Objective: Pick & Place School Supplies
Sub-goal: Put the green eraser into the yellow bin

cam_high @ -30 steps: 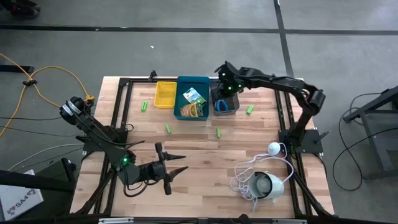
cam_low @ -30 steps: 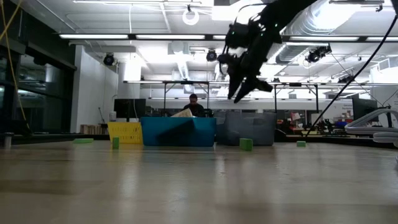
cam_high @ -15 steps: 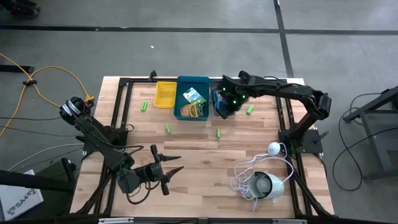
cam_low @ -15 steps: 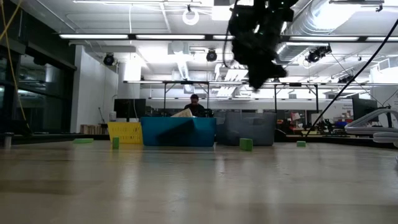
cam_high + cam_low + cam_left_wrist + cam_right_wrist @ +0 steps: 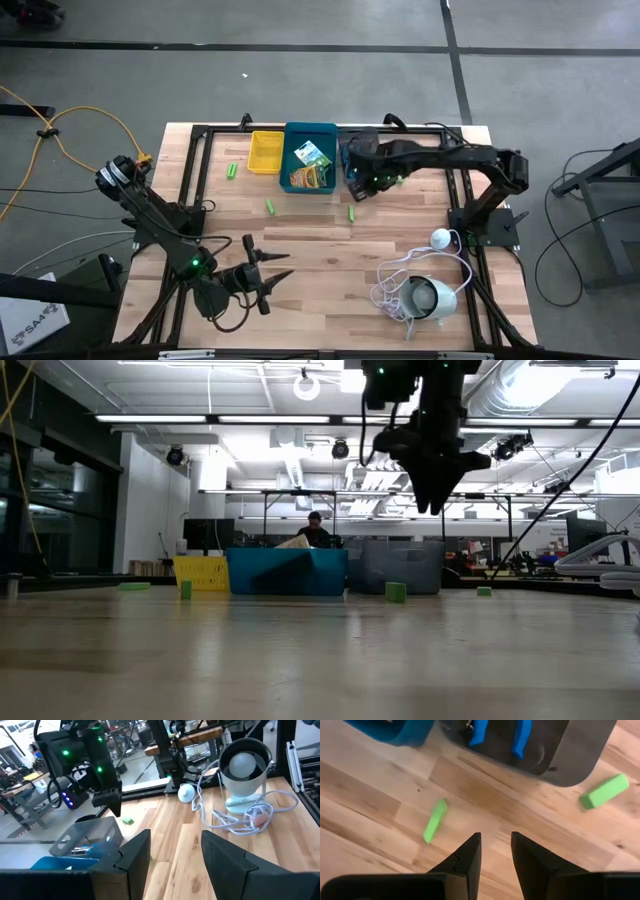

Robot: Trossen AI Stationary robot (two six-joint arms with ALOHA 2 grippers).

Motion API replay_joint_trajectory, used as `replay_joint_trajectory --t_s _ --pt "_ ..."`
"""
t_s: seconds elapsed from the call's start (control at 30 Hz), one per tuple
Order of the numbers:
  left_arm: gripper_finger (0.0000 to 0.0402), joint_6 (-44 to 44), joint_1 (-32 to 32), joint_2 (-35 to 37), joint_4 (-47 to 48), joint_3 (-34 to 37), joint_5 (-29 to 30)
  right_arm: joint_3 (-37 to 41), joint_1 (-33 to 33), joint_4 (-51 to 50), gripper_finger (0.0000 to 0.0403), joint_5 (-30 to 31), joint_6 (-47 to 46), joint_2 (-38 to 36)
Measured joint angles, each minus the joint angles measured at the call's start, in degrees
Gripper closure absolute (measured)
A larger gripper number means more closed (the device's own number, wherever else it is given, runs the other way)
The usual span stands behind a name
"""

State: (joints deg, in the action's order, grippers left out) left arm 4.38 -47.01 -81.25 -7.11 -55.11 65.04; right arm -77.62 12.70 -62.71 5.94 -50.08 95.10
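Two crayon boxes (image 5: 311, 166) already lie in the blue bin (image 5: 310, 131) at the far side of the tabletop (image 5: 330, 255); beside it on the right the grey bin (image 5: 570, 755) holds the blue-handled pliers (image 5: 500, 731), so that much looks done; the yellow bin (image 5: 265, 152) on the left shows nothing inside, as far as I can make out from above.

What is left, by my reckoning, is the green pieces on the bare wood: one (image 5: 231, 171) to the left of the yellow bin, one (image 5: 269, 206) in front of the bins, one (image 5: 352, 213) nearer the middle, and one (image 5: 402, 176) just right of the grey bin.

The right gripper (image 5: 362, 186) hangs above the wood just in front of the grey bin, its jaws a little apart and holding nothing, with a green piece to either side below; my guess is that one of them is its next pick.

The left gripper (image 5: 272, 277) waits raised at the near left, jaws open and empty; the white device (image 5: 432, 298) with its cord sits at the near right, no part of the job.
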Motion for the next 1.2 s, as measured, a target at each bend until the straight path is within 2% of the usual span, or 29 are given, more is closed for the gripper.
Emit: replay_joint_trajectory --t_s 0.13,0.3,0.5,0.67,0.83,1.0,1.2 --pt "0.0231 0.07 -0.54 0.00 -0.04 0.00 -1.33 0.00 -3.56 1.89 0.0305 2.74 -5.75 1.22" --pt "0.0231 0.19 -1.26 0.00 -0.12 0.00 -2.88 0.00 -6.40 4.00 0.0300 4.57 -6.46 3.80" --pt "0.0231 1.87 -1.28 0.00 -0.18 0.00 -7.54 0.00 -8.31 6.15 0.0261 4.65 -5.84 7.14" --pt "0.0231 4.59 -1.49 0.00 -0.17 0.00 -10.91 0.00 -8.85 6.85 0.0224 4.17 -10.69 8.51" --pt "0.0231 5.10 -2.85 0.00 0.16 0.00 -11.61 0.00 -9.96 7.96 0.0207 4.10 -16.78 8.54" --pt "0.0231 5.06 -4.12 0.00 0.10 0.00 -11.59 0.00 -12.27 9.21 0.0206 3.98 -23.14 8.54" --pt "0.0231 4.03 -4.96 0.00 0.04 0.00 -11.43 0.01 -14.66 12.70 0.0207 5.49 -25.17 9.72"
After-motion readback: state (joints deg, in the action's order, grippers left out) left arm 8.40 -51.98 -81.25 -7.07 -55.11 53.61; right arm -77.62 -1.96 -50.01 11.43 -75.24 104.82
